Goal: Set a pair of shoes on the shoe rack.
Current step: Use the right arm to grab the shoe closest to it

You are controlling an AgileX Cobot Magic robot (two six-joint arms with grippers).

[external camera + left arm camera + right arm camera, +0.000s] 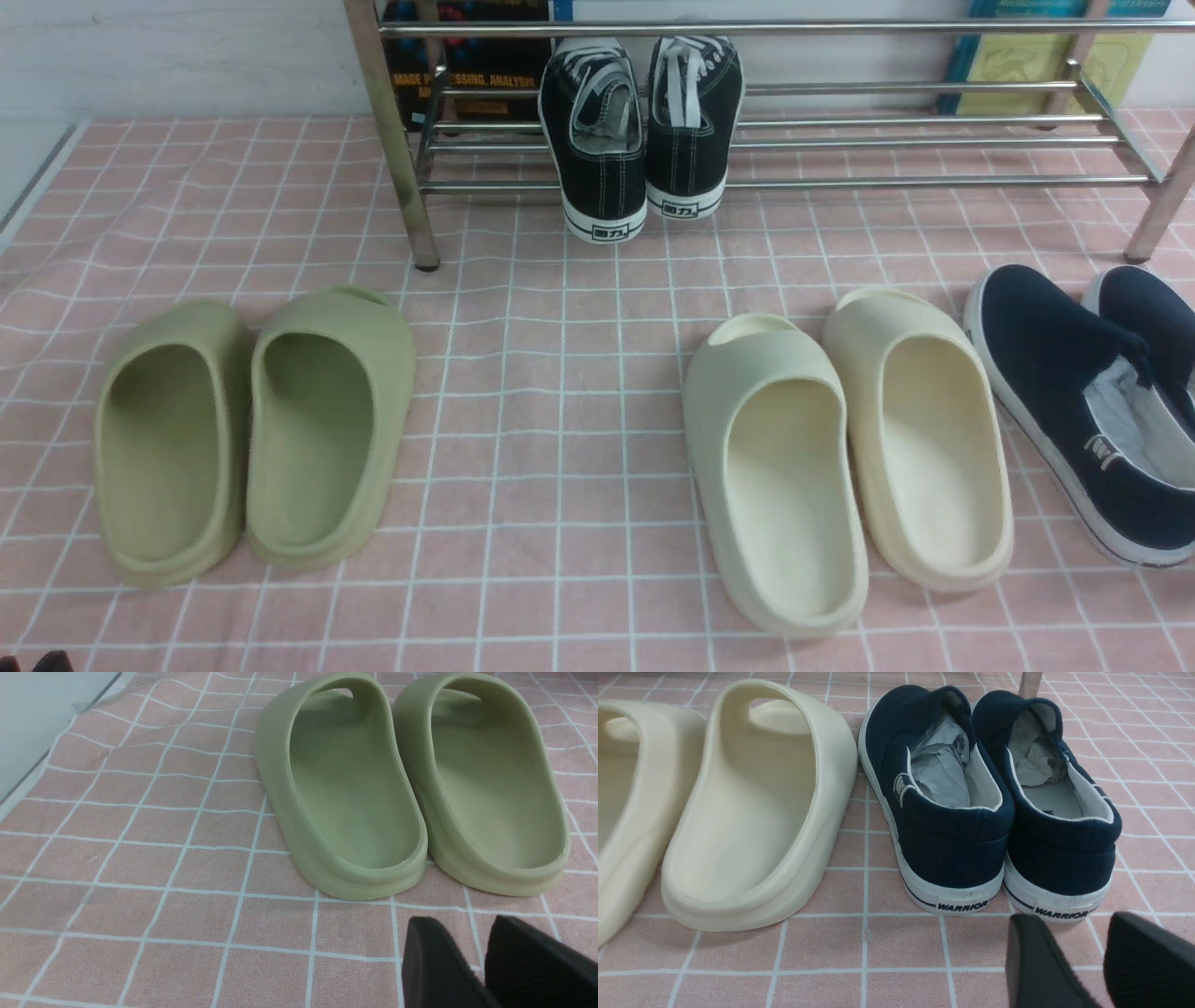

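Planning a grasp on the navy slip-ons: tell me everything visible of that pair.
The pair of navy slip-on shoes stands upright, side by side on the pink checked cloth, heels close together. Uppers look like navy canvas; soles white rubber with a dark stripe and heel tabs reading WARRIOR; pale lining, a small striped side tag, crumpled pale paper stuffed inside. It sits in front of the right end of the shoe rack, beside the cream slides, not on it. Nothing grips it.

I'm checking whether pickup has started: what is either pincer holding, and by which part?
Nothing is held. The right pincer hangs empty behind the navy shoes, clear of their heels; the left pincer is empty too.
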